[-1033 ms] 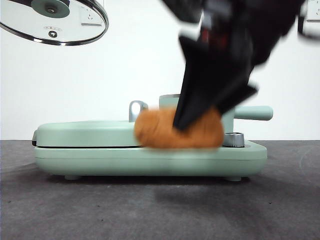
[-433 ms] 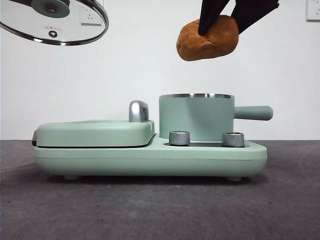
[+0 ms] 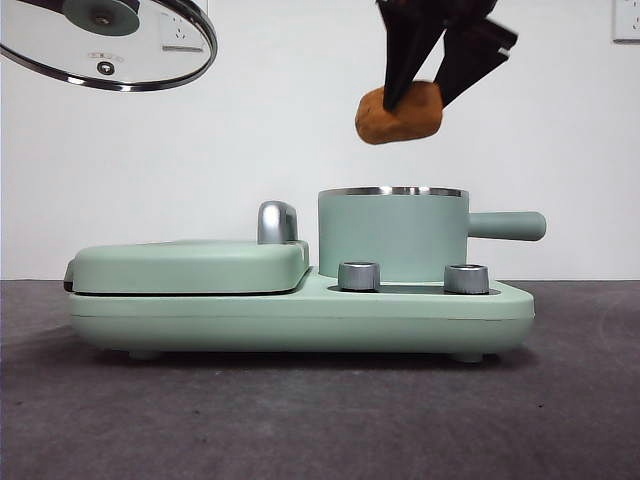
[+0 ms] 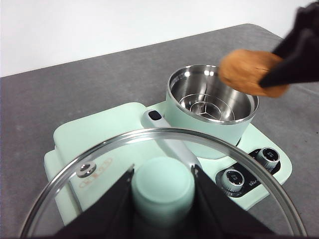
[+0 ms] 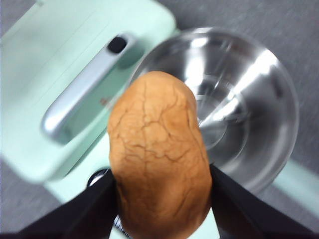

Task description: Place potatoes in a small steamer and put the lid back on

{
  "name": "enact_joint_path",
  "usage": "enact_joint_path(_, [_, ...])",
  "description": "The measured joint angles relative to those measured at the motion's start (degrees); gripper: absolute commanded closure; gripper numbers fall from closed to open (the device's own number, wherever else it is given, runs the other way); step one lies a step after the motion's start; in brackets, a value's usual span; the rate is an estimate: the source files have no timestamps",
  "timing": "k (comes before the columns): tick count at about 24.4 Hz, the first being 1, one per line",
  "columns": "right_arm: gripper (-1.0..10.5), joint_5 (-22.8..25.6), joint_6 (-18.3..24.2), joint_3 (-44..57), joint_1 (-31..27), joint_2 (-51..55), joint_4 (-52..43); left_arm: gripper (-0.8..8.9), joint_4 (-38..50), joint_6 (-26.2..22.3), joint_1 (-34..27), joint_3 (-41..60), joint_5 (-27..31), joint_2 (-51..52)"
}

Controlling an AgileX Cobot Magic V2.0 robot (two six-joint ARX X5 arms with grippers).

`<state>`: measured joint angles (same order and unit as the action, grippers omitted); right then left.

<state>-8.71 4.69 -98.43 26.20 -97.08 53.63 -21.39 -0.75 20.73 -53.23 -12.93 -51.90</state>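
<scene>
My right gripper is shut on the potato, an orange-brown cracked lump, and holds it in the air above the open small steamer. The steamer is a mint-green pot with a steel rim, a steel inside and a straight side handle. High at the left, my left gripper is shut on the mint-green knob of the glass lid, which hangs tilted well clear of the pot. The potato shows over the pot's rim in the left wrist view.
The pot stands on a mint-green cooker base with two steel dials in front. A flat closed griddle with a chrome handle fills the base's left half. Grey table surface lies all around.
The right gripper lifted the potato from in front of the cooker up above the pot, then moved it farther from the camera. The lid stayed still.
</scene>
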Motion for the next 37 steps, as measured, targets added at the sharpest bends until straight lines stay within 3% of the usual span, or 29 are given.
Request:
enact_joint_path(10, [7.2, 0.04, 0.46, -3.17, -1.99, -9.22, -3.21, 8.04, -0.31, 0.15, 0.0, 0.0, 0.0, 0.0])
enact_joint_path(28, [7.2, 1.27, 1.31, -3.17, -2.32, -16.0, -6.95, 8.04, -0.31, 0.17, 0.02, 0.0, 0.0, 0.0])
enact_joint_path(32, [6.1, 1.22, 1.33, -3.21, -2.29, -16.26, -7.56, 8.04, -0.33, 0.15, 0.02, 0.0, 0.0, 0.0])
enact_joint_path(37, [6.1, 0.81, 1.33, -3.58, -2.29, -15.72, -7.39, 8.04, -1.49, 0.15, 0.02, 0.0, 0.0, 0.0])
